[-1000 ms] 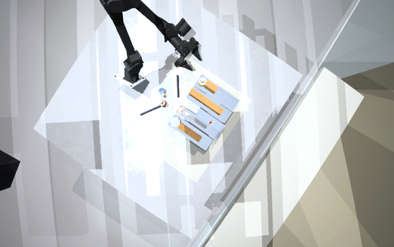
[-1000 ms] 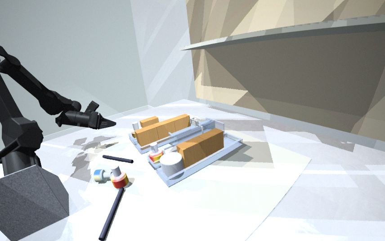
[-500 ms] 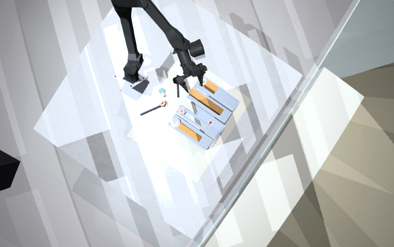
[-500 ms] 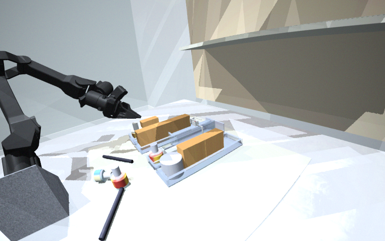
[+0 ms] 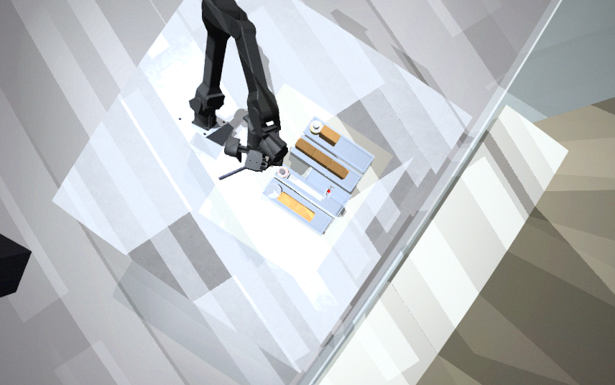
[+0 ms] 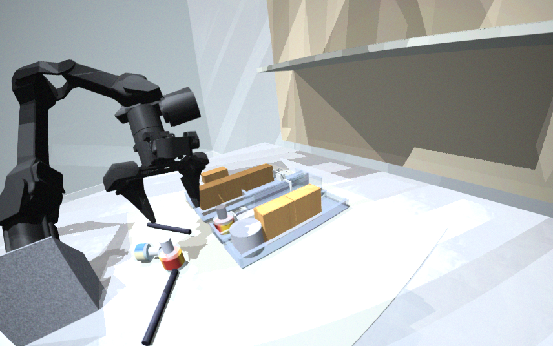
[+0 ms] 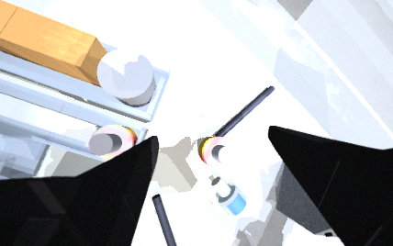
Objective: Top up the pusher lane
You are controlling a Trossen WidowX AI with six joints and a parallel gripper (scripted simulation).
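the fingers (image 6: pixel 176 212) were wide open; swinging lower, they might have toppled the loose red-and-yellow jar (image 6: pixel 172 261) (image 7: pixel 211 150).

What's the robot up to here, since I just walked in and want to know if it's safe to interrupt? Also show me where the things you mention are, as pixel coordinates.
The arm's open hand (image 6: pixel 175 212) (image 7: pixel 213 136) is above the table, holding nothing. The loose red-and-yellow jar (image 6: pixel 171 259) (image 7: pixel 211 150) stands outside the lanes, near a blue-labelled jar (image 6: pixel 143 252) (image 7: pixel 235 203). Its match (image 6: pixel 223 223) (image 7: pixel 112 141) stands in a lane, so the top-up is not done.
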